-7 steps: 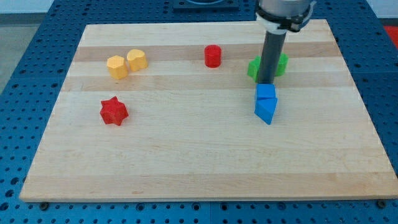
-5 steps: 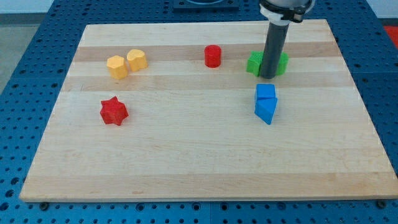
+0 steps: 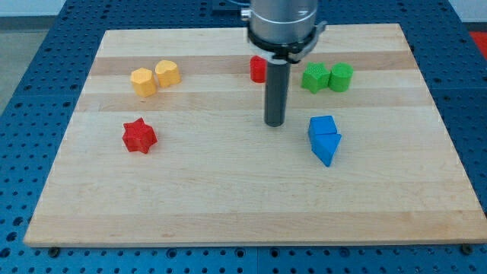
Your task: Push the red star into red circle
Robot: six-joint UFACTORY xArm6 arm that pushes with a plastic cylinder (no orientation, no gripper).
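Note:
The red star (image 3: 139, 135) lies on the wooden board (image 3: 228, 198) at the view's left, below the two yellow blocks. The red circle (image 3: 258, 69) stands near the board's top middle, partly hidden behind my rod. My tip (image 3: 275, 122) rests on the board below the red circle, well to the right of the red star and just left of the blue blocks. It touches no block.
Two yellow blocks (image 3: 154, 78) sit together at the upper left. Two green blocks (image 3: 327, 78) sit together at the upper right. Two blue blocks (image 3: 325, 138) lie stacked edge to edge right of my tip.
My tip has moved left and down, away from the green blocks to a spot below the red circle. The blue blocks look slightly shifted. The red star has not moved.

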